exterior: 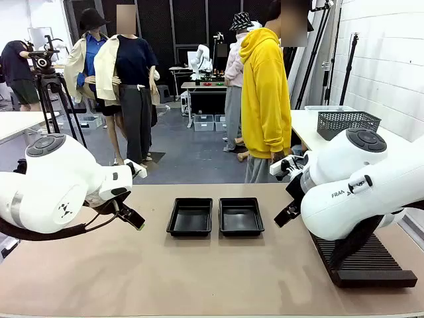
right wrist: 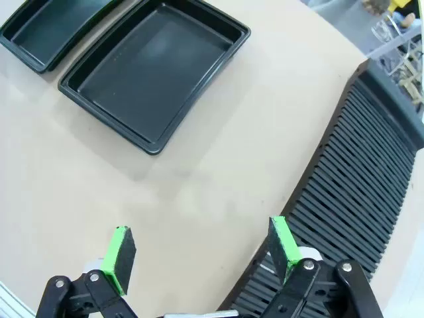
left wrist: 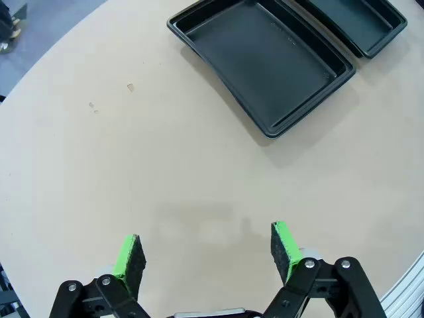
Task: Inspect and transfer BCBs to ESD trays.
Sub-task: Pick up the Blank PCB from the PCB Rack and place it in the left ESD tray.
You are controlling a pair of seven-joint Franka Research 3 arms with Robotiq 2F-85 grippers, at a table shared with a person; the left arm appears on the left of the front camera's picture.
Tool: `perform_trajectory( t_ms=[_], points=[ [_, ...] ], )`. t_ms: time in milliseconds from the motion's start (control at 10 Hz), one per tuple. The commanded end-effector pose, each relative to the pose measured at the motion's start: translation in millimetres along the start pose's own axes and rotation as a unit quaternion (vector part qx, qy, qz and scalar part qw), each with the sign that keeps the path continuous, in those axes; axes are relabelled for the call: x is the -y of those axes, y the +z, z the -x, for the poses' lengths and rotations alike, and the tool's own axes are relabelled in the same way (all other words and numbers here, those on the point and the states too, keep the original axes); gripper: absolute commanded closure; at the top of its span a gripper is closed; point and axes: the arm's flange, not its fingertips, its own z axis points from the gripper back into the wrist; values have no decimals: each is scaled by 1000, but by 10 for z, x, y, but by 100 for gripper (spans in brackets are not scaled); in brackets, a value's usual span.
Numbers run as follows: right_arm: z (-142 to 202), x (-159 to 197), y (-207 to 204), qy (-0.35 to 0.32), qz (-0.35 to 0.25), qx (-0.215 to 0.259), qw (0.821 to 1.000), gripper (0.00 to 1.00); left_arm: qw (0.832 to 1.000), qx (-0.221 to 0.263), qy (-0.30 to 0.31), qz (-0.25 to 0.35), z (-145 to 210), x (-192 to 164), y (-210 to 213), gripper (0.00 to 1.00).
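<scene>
Quick headcount of the setup: 2 black ESD trays, a left tray (exterior: 191, 216) and a right tray (exterior: 241, 215). 1 long black ribbed rack (exterior: 368, 262). 1 grey mesh basket (exterior: 348, 122). 2 white robot arms, the left arm (exterior: 53, 192) and the right arm (exterior: 358, 192), which makes 2 grippers: the left gripper (left wrist: 209, 255) and the right gripper (right wrist: 202, 255). Each one has 2 green pads (left wrist: 129, 262), so 4 in total. 1 person (exterior: 265, 99) in a yellow hoodie. 1 camera tripod (exterior: 50, 86). 1 tan table (exterior: 199, 278) under the trays and rack.
</scene>
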Motion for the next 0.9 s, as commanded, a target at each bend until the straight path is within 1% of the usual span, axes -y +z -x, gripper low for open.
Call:
perform_trajectory(
  t_ms=[0,800],
  points=[
    [0,0,0,0,0,0,1000,0,1000,0,0,0,0,0,0,0],
    [0,0,0,0,0,0,1000,0,1000,0,0,0,0,0,0,0]
  ],
)
